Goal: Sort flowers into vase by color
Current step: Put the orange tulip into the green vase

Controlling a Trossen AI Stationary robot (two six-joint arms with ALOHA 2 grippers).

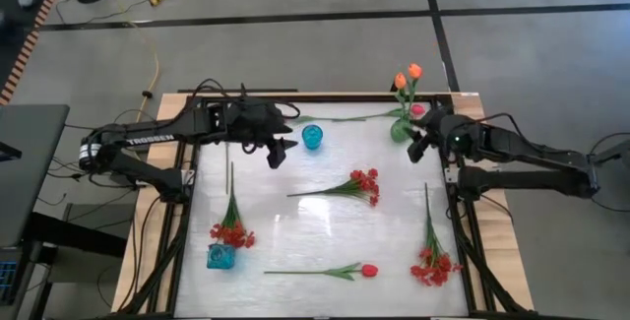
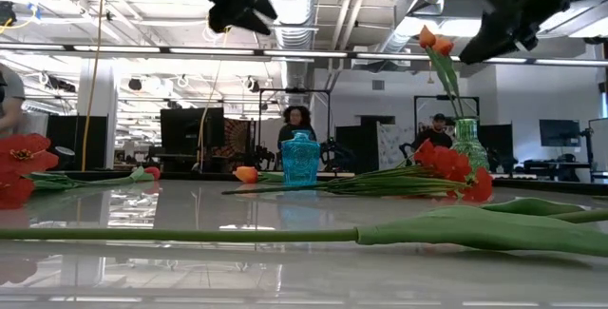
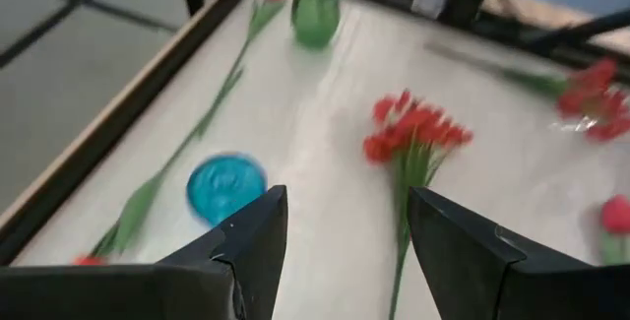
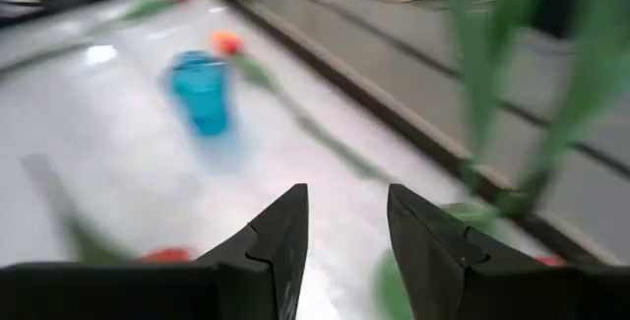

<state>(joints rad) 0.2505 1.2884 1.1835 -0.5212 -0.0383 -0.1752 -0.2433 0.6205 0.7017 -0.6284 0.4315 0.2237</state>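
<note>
A green vase [image 1: 400,130] stands at the table's far right and holds two orange tulips [image 1: 414,71] upright. My right gripper [image 1: 417,149] hovers open just beside it, on its near side, with nothing between the fingers [image 4: 281,236]. A small blue vase [image 1: 312,137] stands at the far middle. My left gripper [image 1: 281,155] hangs open above the table to the left of that vase, also with nothing in it [image 3: 345,231]. A spray of red blossoms [image 1: 365,184] lies flat mid-table. A tulip [image 1: 345,118] lies along the far edge.
A second blue vase [image 1: 221,255] stands near left, with a red spray [image 1: 232,229] lying beside it. Another red spray [image 1: 433,264] lies at the right, and a red-pink tulip [image 1: 368,271] lies near the front edge. A person [image 2: 296,124] shows in the room behind.
</note>
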